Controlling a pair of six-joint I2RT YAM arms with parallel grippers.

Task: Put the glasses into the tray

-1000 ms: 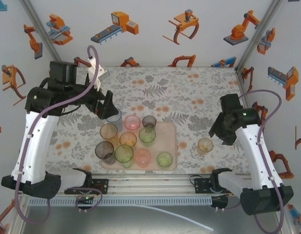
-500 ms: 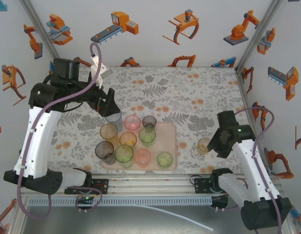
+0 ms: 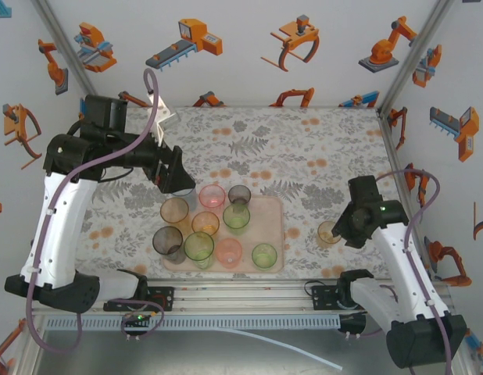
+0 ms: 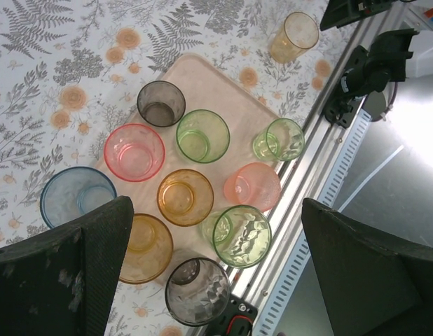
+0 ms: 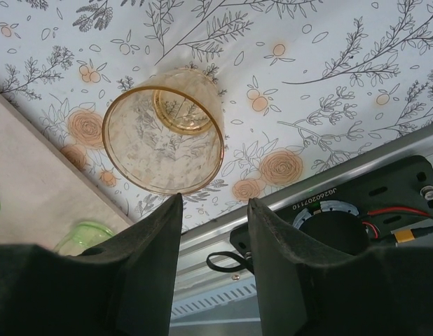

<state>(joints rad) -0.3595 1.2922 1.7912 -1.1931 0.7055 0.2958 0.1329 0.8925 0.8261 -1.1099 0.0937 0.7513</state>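
Rt of tray, orange glass upright, mouth up; L fingers, R fingers apart, empty.

Robotics lab test cell: white walls printed with orange robot cartoons, aluminium posts in the upper corners, a floral-covered table, and a left arm and right arm bolted to a metal rail at the bottom.

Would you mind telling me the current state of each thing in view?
Left gripper: open, empty.
Right gripper: open, nothing between its jaws.
Orange glass: upright on the table, off the tray.
Blue glass: upright on the tray.
Tray: flat on the table, holding several glasses.
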